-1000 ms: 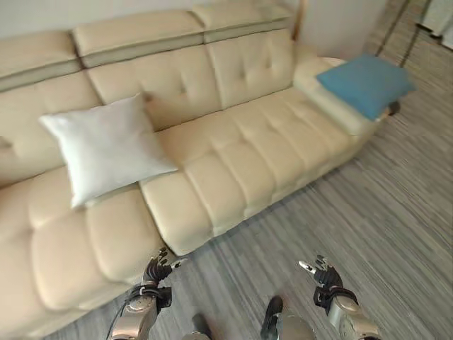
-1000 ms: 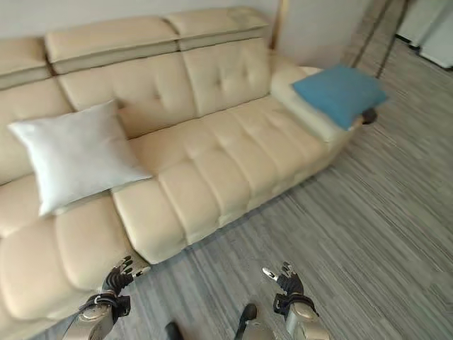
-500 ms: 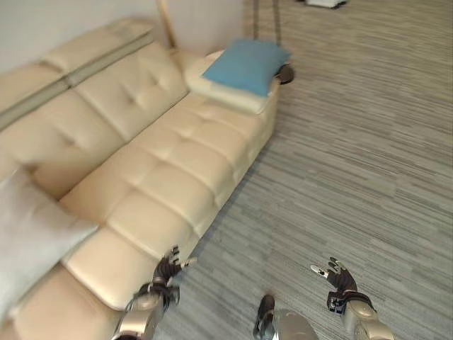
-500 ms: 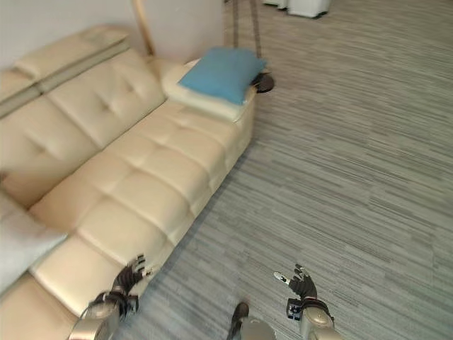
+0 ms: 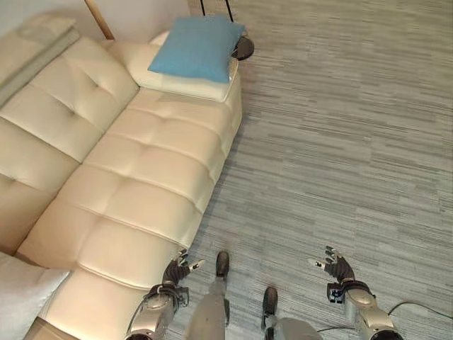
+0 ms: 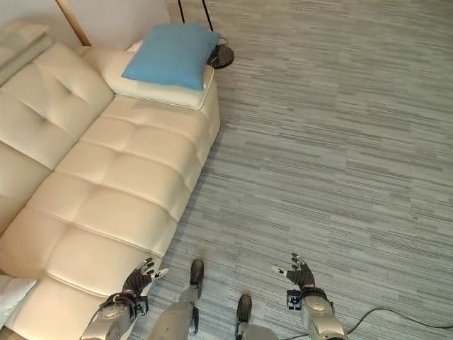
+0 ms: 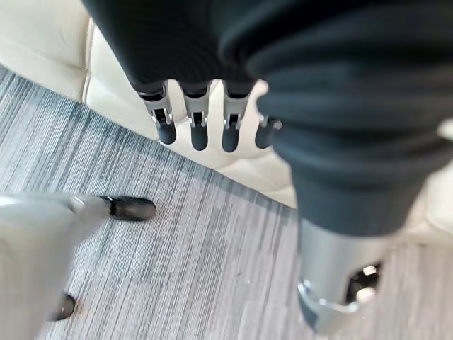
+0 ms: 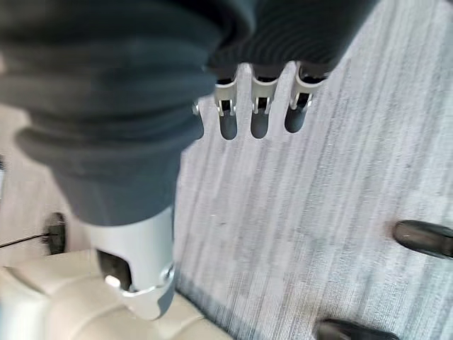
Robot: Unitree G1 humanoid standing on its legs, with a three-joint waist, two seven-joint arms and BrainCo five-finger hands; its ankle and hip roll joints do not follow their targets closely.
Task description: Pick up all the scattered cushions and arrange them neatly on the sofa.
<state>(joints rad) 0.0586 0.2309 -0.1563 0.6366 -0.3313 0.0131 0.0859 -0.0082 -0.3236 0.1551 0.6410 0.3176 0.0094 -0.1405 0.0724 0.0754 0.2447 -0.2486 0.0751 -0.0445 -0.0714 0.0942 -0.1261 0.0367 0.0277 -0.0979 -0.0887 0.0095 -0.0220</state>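
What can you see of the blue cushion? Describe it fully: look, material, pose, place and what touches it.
The blue cushion is a plain, roughly square pillow of soft-looking cloth, plump in the middle with pointed corners. It lies flat on the cream sofa's wide end armrest, askew to the armrest's edges, one corner jutting over the edge towards the floor. Only the armrest touches it. Both hands, left and right, are open and far from it, well above the floor.

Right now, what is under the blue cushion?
The blue cushion lies on the sofa's cream armrest. A dark round base shows on the floor behind it, partly covered.
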